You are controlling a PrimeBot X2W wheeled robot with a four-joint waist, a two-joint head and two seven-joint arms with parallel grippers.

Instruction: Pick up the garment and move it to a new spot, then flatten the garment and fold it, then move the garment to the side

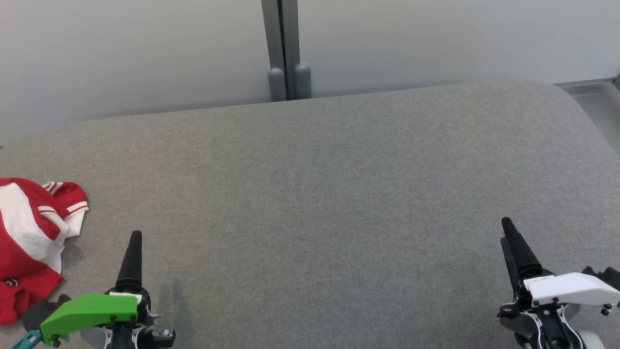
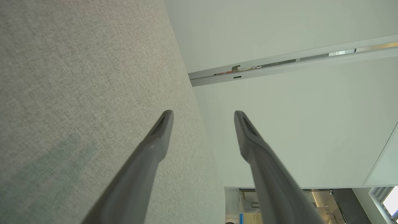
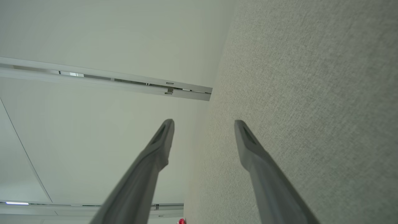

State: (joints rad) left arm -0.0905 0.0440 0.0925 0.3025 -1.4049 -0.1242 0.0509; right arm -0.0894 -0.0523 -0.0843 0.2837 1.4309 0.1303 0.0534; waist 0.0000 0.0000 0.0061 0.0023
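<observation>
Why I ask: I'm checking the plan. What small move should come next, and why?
Probably reach the left gripper sideways to the garment: it lies crumpled and unheld at the left edge of the grey surface, nearest that arm, whose jaws stand open and empty.

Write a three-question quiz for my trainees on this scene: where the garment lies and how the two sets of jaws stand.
1. True or false: the red and white garment lies spread flat in the middle of the grey surface.
2. Pick one. The left jaws are: A) shut on the garment; B) open with nothing between them; C) shut and empty.
3. Fill the gap: in the head view the garment lies nearer the ___ jaws.

Key
1. False: it lies bunched at the left edge of the head view.
2. B.
3. left; the right jaws, also open, stand far across the surface.
</observation>
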